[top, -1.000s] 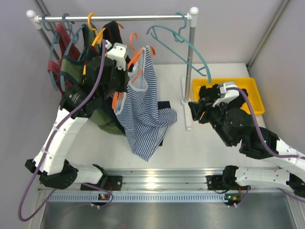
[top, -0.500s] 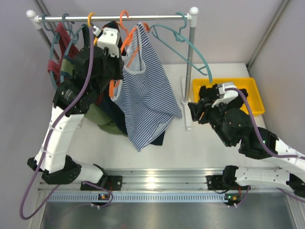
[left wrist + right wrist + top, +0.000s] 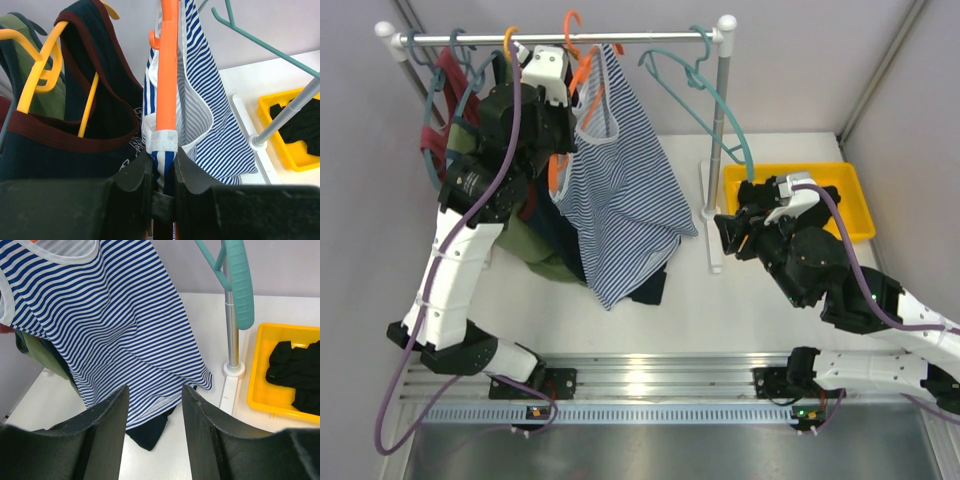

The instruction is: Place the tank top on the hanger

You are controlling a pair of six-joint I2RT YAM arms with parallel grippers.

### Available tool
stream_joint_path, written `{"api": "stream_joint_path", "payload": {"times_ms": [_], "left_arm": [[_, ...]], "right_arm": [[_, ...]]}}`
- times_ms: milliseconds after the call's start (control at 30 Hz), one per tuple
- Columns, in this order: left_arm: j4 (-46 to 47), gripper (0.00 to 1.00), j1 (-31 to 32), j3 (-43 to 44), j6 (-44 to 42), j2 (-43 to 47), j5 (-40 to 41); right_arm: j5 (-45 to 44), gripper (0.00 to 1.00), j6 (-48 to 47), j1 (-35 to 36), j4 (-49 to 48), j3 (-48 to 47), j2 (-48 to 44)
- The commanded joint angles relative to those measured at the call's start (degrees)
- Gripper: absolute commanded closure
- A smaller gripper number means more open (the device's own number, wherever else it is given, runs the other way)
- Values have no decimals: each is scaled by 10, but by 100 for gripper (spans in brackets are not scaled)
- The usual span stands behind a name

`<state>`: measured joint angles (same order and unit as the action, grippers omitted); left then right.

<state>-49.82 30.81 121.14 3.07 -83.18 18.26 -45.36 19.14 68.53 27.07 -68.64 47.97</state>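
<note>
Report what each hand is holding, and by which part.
The left hand grips the hanger by the lower end of one arm, with the tank top pinched there too. The right hand is open and holds nothing.

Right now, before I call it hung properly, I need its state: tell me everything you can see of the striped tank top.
The tank top is soft-looking fabric in thin navy and white stripes, with pale trim at neck and armholes. It hangs loosely on the orange hanger near the rail, hem creased, beside darker garments. The left fingers pinch its shoulder against the hanger.
</note>
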Motion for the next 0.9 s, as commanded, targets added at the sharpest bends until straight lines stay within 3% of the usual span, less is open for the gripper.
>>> {"api": "stream_joint_path", "payload": {"times_ms": [0, 367, 767, 867], "left_arm": [[74, 100, -9, 30, 0, -3, -6], [77, 100, -34, 15, 9, -21, -22], [94, 100, -44, -57, 18, -2, -53], [93, 95, -44, -61, 19, -1, -57]], "right_arm": [[-3, 53, -1, 6, -17, 0, -7], [2, 53, 3, 6, -21, 8, -4], [0, 52, 9, 6, -23, 20, -12], [-1, 52, 8, 6, -23, 22, -13]]}}
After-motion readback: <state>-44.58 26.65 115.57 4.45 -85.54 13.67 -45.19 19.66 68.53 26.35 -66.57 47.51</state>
